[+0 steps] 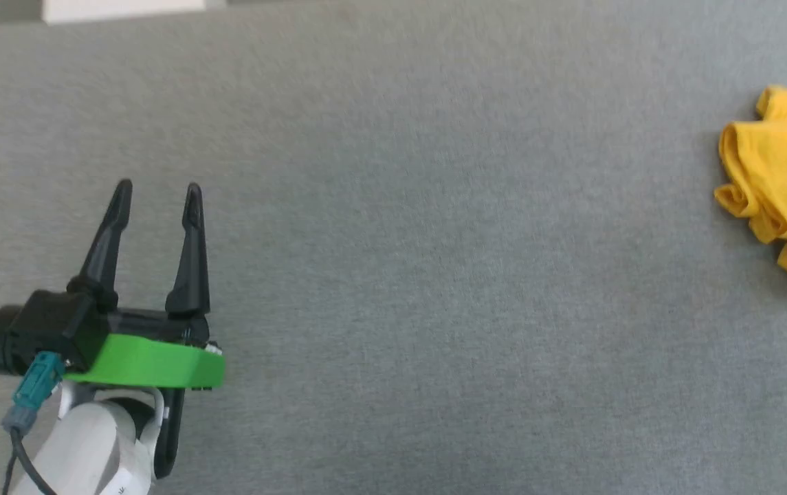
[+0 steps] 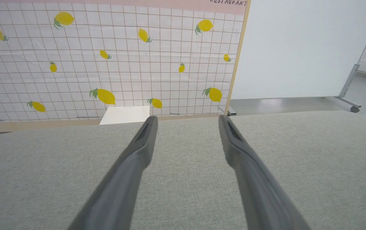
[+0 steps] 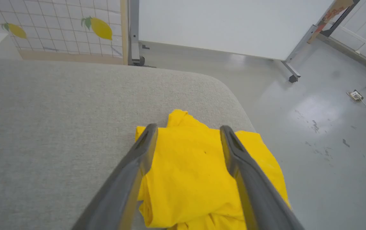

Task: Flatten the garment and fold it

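The garment (image 1: 774,172) lay crumpled at the head view's right edge, near the grey surface's (image 1: 393,275) corner; the right gripper (image 3: 188,128) hung over it, 2 fingers spread, empty; the left gripper (image 1: 158,185), lower left, stood spread too; flattening looked unstarted; the next move probably needed an edge pinched and dragged centreward.

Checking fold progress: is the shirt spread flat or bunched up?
Bunched up. The shirt lies as a crumpled heap with rolled edges near a corner of the grey surface, not spread flat.
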`<state>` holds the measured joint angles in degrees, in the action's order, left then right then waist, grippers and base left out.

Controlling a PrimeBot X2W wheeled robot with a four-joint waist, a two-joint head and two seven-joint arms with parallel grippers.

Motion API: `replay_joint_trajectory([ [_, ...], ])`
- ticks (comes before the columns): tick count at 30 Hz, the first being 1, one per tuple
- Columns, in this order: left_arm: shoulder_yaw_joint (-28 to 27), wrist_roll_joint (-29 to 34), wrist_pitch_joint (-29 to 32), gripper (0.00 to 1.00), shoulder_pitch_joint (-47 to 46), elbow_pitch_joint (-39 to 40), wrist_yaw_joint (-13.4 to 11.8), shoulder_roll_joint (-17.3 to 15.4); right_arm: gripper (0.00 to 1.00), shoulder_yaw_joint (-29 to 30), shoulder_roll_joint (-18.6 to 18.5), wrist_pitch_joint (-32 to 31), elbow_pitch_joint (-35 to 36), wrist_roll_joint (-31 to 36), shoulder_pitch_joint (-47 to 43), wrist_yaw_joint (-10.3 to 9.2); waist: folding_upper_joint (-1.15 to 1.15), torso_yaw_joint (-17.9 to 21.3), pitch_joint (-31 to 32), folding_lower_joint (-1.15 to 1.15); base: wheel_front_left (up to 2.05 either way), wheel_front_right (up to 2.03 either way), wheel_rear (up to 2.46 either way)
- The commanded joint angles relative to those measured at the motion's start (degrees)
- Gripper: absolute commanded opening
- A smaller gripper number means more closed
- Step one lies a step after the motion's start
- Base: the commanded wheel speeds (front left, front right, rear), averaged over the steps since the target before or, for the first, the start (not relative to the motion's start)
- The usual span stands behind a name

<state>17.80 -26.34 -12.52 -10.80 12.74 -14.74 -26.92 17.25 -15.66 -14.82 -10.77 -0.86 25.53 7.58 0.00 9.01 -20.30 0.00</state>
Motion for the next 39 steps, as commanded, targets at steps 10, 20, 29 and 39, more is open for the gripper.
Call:
replay_joint_trajectory([
  [10, -0.2, -3.3, -1.6, 1.00, 3.3, -2.9, 1.0, 3.2, 1.00, -5.2, 9.8, 7.6, 10.5, -1.3, -9.9, -0.09, 0.00, -6.3, 12.8, 0.00, 0.00, 0.00, 0.00],
  [20, -0.4, -1.4, -2.3, 1.00, 9.1, -4.8, 0.9, 3.9, 1.00, -7.7, 12.7, 15.0, 18.8, 3.0, -20.7, -0.09, 0.00, -8.3, 16.2, 0.00, 0.00, 0.00, 0.00],
  [29, -1.1, -0.6, -2.5, 1.00, 13.4, -7.1, 2.6, 6.2, 1.00, -6.3, 12.8, 20.1, 17.6, 0.6, -27.7, -0.09, 0.00, -9.0, 16.8, 0.00, 0.00, 0.00, 0.00],
  [39, -2.4, 2.0, -2.5, 1.00, 15.7, -9.4, 5.3, 9.2, 1.00, -5.2, 12.8, 24.3, 12.7, -0.3, -30.9, -0.09, 0.00, -9.4, 17.7, 0.00, 0.00, 0.00, 0.00],
])
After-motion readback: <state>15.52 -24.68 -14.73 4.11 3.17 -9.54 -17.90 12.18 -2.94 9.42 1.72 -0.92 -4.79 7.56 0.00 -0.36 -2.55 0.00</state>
